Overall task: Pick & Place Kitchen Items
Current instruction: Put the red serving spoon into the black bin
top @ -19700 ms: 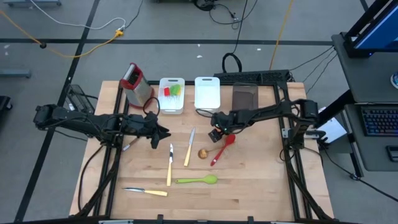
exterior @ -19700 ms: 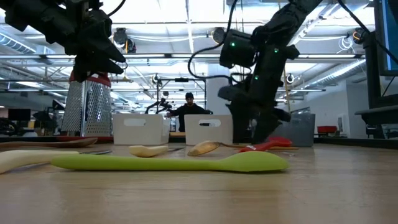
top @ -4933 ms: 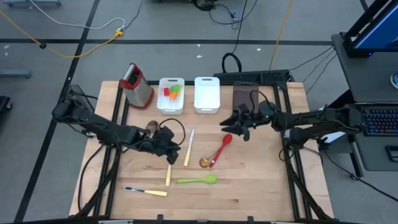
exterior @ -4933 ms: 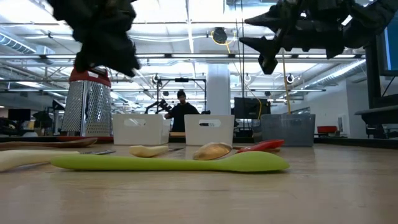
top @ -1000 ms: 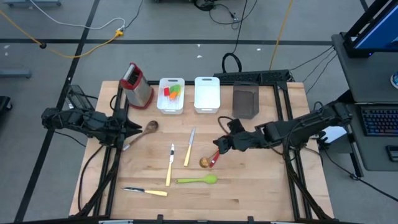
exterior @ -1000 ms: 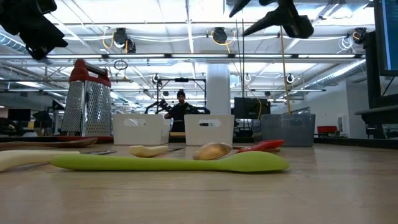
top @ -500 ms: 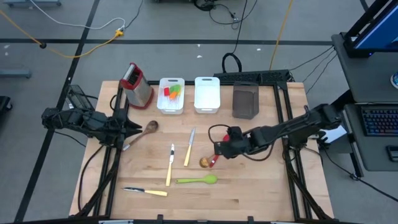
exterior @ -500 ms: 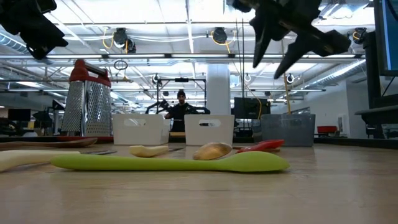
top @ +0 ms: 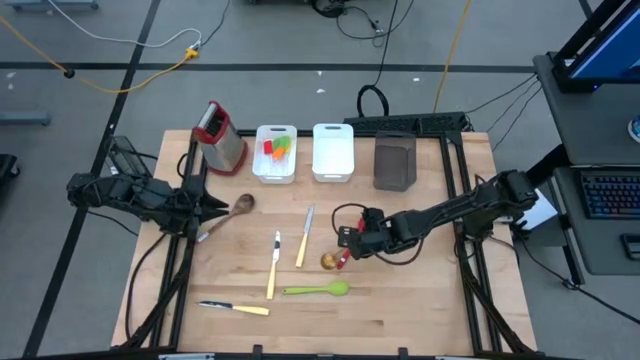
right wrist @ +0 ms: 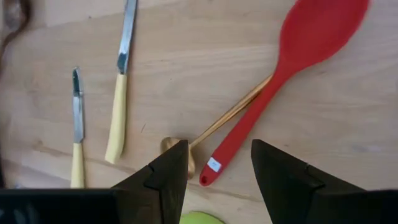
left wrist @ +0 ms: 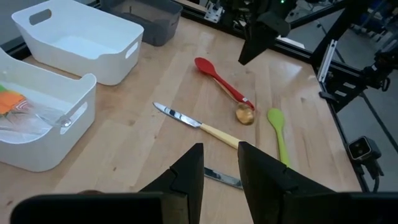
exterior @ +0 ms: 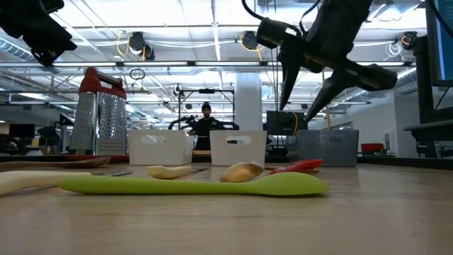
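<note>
- Kitchen items mostly out on the bench (top: 400, 310) yet: red spoon (right wrist: 292, 74) and small gold spoon (right wrist: 214, 127) crossed together mid-bench, green spoon (top: 318, 290) just near of them, three cream-handled knives (top: 272, 262) to the left, wooden spoon (top: 232, 210) at far left by the left arm.
- Already binned, by the look of it: red, orange and green pieces in the left white bin (top: 275, 175); second white bin (top: 333, 152) seemingly empty; dark bin (top: 394, 163) contents not visible.
- Right tool (top: 345, 238) poised above the red spoon's handle end, fingers parted, nothing held, not yet touching.
- Left tool (top: 213, 208) parked at the left bench edge beside the wooden spoon, fingers set a narrow gap apart, empty.
- Judged well short of half done: roughly seven utensils left to move.
- Likely step in hand: closing on the red spoon; overlapping gold spoon liable to be dragged or lifted along.
- Box grater (top: 219, 138) standing at far left, apart from the job.
</note>
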You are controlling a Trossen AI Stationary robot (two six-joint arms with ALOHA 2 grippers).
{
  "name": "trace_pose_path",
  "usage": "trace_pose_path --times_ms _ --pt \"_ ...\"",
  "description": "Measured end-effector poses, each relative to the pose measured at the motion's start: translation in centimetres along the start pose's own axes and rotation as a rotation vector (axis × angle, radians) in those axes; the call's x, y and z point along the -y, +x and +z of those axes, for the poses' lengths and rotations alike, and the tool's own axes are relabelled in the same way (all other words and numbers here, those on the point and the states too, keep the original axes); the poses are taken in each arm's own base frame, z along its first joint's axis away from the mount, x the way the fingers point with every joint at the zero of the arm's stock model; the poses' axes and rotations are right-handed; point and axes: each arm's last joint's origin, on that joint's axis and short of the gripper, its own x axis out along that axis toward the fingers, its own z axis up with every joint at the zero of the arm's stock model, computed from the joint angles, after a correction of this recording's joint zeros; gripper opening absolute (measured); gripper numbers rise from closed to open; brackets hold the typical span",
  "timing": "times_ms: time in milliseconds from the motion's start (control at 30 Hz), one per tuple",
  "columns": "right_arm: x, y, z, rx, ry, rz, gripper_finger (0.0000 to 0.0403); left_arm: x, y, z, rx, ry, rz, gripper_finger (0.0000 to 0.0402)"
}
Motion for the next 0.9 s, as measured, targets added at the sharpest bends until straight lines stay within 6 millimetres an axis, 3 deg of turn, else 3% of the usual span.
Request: trace_pose_path --times_ms 367,900 --pt "1.7 1.6 0.4 -0.028 0.120 0.004 0.0169 0.0 0.0 0.0 -0.001 0.000 0.001 0.0102" --pt "1.3 2.1 1.9 -0.009 0.122 0.020 0.0169 0.0 0.0 0.0 0.000 -0.002 0.001 0.0102"
